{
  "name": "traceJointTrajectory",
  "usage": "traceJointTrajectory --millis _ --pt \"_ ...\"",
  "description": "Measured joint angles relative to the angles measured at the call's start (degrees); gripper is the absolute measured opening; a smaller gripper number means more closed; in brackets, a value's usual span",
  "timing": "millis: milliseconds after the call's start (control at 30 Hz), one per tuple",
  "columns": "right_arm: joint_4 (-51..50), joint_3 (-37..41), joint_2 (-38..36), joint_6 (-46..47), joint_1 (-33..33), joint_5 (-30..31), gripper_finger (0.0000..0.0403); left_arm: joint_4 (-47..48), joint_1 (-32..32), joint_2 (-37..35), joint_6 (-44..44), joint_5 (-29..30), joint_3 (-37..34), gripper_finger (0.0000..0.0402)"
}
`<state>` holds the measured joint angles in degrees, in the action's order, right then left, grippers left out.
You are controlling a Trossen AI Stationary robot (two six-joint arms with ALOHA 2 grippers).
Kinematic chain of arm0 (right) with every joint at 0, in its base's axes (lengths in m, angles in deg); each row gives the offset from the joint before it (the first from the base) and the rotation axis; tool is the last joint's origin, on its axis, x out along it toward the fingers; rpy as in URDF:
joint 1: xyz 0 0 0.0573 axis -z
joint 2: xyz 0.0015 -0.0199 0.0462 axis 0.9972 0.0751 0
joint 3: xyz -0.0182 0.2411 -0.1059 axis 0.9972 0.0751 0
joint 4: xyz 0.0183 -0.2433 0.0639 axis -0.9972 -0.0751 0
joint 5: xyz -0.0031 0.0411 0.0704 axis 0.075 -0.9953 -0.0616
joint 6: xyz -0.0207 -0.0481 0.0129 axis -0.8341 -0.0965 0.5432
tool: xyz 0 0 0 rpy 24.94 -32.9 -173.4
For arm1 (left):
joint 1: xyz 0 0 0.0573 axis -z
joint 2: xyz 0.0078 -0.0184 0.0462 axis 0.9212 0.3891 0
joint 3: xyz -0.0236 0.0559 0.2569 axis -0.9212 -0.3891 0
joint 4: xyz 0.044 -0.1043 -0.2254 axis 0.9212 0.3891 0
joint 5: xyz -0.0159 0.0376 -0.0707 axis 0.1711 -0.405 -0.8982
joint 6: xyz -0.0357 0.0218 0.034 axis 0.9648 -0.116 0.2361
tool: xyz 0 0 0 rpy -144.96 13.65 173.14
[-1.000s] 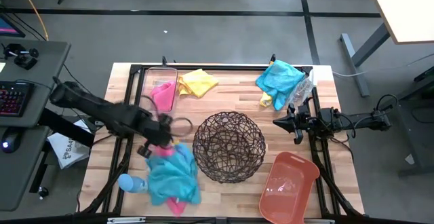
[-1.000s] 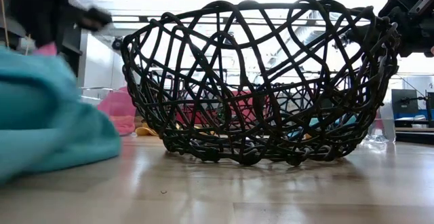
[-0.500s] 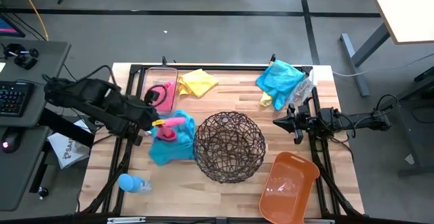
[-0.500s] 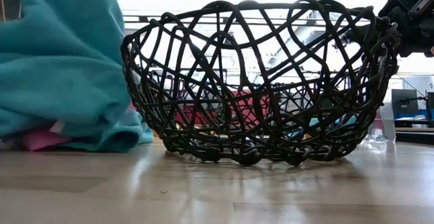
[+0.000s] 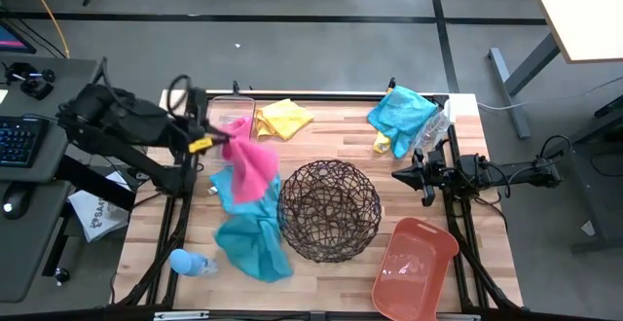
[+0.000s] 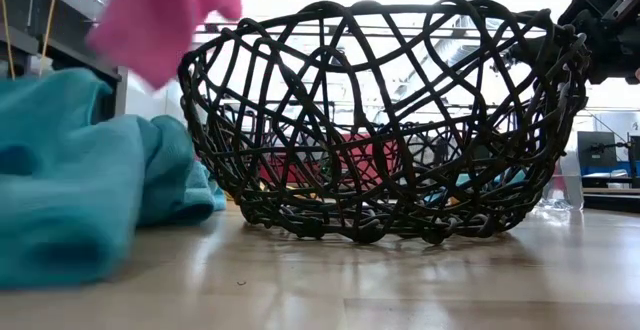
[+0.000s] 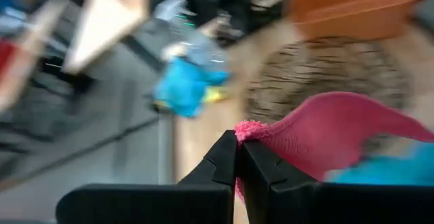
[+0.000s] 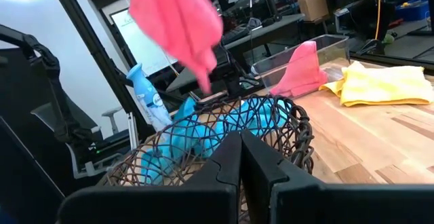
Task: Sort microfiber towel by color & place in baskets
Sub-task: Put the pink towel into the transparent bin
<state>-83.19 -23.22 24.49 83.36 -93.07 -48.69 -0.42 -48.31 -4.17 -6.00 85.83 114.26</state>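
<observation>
My left gripper (image 5: pixel 218 139) is up over the table's left side, shut on a hot pink towel (image 5: pixel 251 165) that also shows in the low view (image 6: pixel 165 15) and the right wrist view (image 8: pixel 178 20). A teal towel (image 5: pixel 249 231) lies crumpled on the table beneath it, left of the round dark wire basket (image 5: pixel 329 211). Another pink towel (image 8: pixel 302 71) sits in the clear bin (image 5: pixel 232 107). A yellow towel (image 5: pixel 283 119) lies at the far edge. A second teal towel (image 5: pixel 402 114) rests over a yellow one (image 5: pixel 382 144). My right gripper (image 5: pixel 397 175) waits shut, right of the basket. My left gripper pinches the pink towel at a bunched corner (image 7: pixel 249 130) between its two shut fingers. One layer or several, I cannot tell. The towel is lifted clear and hangs slack below and beside the fingers, above the teal towel.
The salmon-orange tub (image 5: pixel 414 267) stands at the near right corner. A light-blue bottle (image 5: pixel 190 261) stands at the near left edge. A clear bottle (image 5: pixel 433 126) lies by the far-right teal towel. Bare wood shows between the basket and the far edge.
My left gripper rose from the towel pile at the near left and swung toward the far left. It first carried pink and teal towels together. The teal towel then dropped back onto the table and spread out, while the pink towel stayed in the fingers, lifted clear.
</observation>
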Motion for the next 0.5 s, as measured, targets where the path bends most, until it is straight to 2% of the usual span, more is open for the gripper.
traceJointTrajectory --millis 133,233,267,333,500 --pt "0.01 0.01 -0.02 0.00 0.01 0.00 0.0000 -0.09 -0.37 1.82 -8.77 13.64 4.08 0.0000" --pt "0.00 0.00 -0.02 -0.02 0.02 -0.02 0.0000 -1.07 -3.41 2.36 -13.48 27.78 4.83 0.0000" --pt "0.02 0.00 0.00 0.00 0.02 -0.02 0.0000 -0.87 -5.05 2.36 -13.93 30.78 4.83 0.0000" --pt "0.00 0.00 0.00 0.00 0.00 -0.04 0.0000 -0.57 -9.68 2.13 -10.95 31.86 4.83 0.0000" --pt "0.00 0.00 0.00 0.00 0.00 -0.07 0.0000 5.33 -24.02 -0.24 3.01 21.94 2.15 0.0000"
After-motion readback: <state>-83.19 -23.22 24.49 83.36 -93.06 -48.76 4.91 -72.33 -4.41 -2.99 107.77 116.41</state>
